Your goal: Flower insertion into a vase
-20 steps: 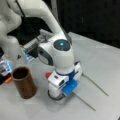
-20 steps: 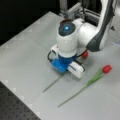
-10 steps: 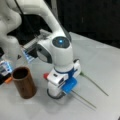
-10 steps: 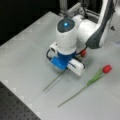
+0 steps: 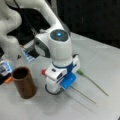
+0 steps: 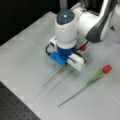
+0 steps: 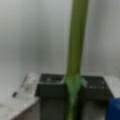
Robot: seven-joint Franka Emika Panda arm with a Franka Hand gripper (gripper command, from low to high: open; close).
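The vase [image 5: 23, 85] is a dark brown cylinder standing upright at a front view's left, its mouth empty. My gripper [image 5: 58, 88] [image 6: 65, 64] is low over the table just to the vase's right. In the wrist view the gripper [image 7: 73, 87] is shut on the green stem of a flower [image 7: 76, 42], with a dark pad on each side. That flower's stem [image 5: 82, 93] [image 6: 53, 77] is just off the table, and its red head [image 5: 44, 72] [image 6: 83, 47] shows beyond the hand. Another flower [image 6: 100, 75] [image 5: 92, 81] with a red head lies beside it, untouched.
The untouched flower lies on a pale grey table [image 5: 100, 57] [image 6: 22, 62]. A dark perforated board [image 6: 15, 107] borders it at a front view's bottom left. Blue and orange items [image 5: 6, 71] sit behind the vase, near the arm's base.
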